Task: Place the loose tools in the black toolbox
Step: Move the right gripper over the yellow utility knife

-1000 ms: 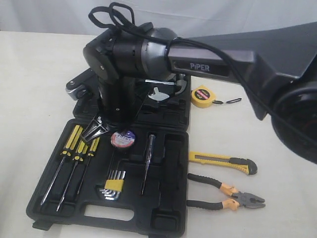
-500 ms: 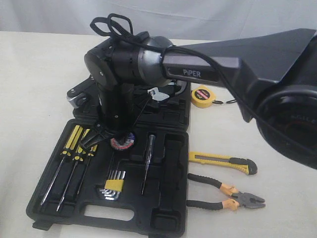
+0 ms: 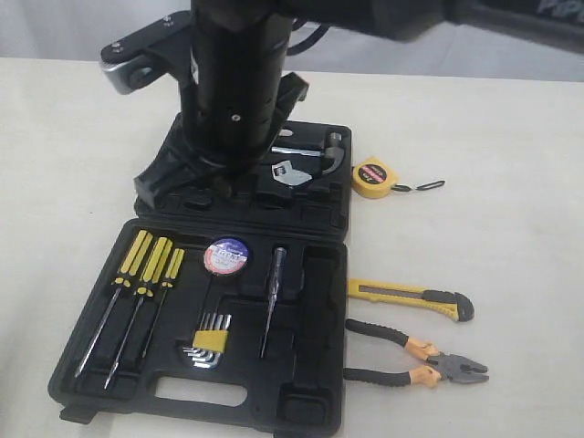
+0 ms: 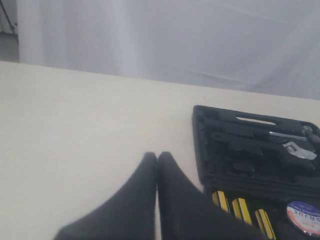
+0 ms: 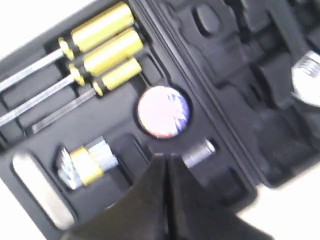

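The black toolbox [image 3: 328, 401] lies open on the table. The black tape roll [image 3: 226, 255] sits in a recess of its near half, also seen in the right wrist view [image 5: 162, 111] and the left wrist view [image 4: 303, 217]. To the right of the box lie the yellow tape measure [image 3: 372, 176], the utility knife [image 3: 411, 299] and the pliers [image 3: 415, 356]. My right arm [image 3: 237, 82] stands over the far half. My right gripper [image 5: 165, 156] is shut and empty, above the box near the roll. My left gripper [image 4: 156, 155] is shut and empty, over bare table beside the box.
Three yellow-handled screwdrivers [image 3: 146, 265], a set of hex keys [image 3: 212, 342] and a tester pen [image 3: 274, 292] fill the near half. A hammer and wrench [image 3: 306, 155] lie in the far half. Bare tabletop [image 3: 493, 137] lies to the left of the box.
My right arm has lifted up and away from the tape roll, and now blocks the top of the exterior view. The roll stays in its recess. The tools on the table have not moved.
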Robot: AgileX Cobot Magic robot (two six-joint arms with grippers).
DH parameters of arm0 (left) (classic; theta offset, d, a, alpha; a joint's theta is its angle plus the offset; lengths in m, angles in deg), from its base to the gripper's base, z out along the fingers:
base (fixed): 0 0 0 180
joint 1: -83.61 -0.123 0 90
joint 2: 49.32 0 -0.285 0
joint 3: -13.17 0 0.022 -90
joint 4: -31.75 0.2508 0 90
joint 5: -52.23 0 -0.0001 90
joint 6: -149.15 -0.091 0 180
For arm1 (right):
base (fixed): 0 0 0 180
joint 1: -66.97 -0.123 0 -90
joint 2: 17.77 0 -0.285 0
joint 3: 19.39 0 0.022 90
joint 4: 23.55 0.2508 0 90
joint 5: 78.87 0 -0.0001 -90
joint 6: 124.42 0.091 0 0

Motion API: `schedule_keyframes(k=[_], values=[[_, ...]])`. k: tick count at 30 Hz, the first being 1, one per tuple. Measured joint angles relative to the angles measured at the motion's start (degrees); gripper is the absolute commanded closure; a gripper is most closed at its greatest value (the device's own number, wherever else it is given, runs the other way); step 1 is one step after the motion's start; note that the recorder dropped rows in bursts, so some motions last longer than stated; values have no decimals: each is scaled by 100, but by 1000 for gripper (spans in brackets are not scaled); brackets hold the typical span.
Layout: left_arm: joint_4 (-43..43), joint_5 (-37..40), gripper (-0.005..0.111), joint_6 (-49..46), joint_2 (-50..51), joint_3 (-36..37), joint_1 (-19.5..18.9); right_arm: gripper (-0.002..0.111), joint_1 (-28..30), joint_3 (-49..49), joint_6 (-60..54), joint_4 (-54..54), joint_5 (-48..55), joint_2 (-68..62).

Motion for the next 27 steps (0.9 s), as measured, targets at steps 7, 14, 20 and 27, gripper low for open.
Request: schedule_keyframes(k=[7, 14, 20, 27], values=[[0, 0, 107, 0, 0, 0, 0, 109, 0, -1690, -292, -276, 22, 1690], [0, 0, 107, 0, 0, 0, 0, 109, 0, -4087, 206, -1047, 104, 3542], [0, 0, 107, 0, 0, 0, 0, 109, 446, -4833, 1520, -1144, -542, 3390], [0, 0, 107, 0, 0, 0, 0, 109, 1704, -5595, 1684, -501, -2160, 2559]])
